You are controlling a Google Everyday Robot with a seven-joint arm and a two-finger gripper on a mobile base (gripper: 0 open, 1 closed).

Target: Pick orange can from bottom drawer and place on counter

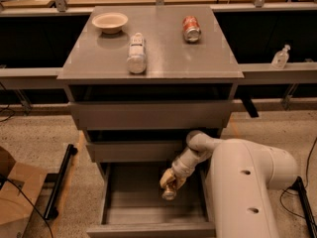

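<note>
- Small shiny orange-gold drink can (169, 193): held at the gripper tip, tilted, silver end facing near, over the right half of the bottom drawer's floor.
- Two-finger gripper (169, 184): at the end of a white arm reaching in from the near right; its tan fingers are closed around the orange-gold drink can.
- Wide grey metal bottom drawer (129, 205): pulled out toward the near side.
- Glossy grey rectangular counter (168, 58): top slab of the cabinet.
- Red-and-white can (191, 29): lying on its side, far right of the counter.
- White plastic bottle (136, 53): lying on its side, left of centre.
- Pale shallow bowl (110, 21): upright, far left corner.
- Two upper grey drawers (148, 115): each partly pulled out, stepped above the bottom drawer.
- Brown cardboard box (17, 192): on the floor, near left.
</note>
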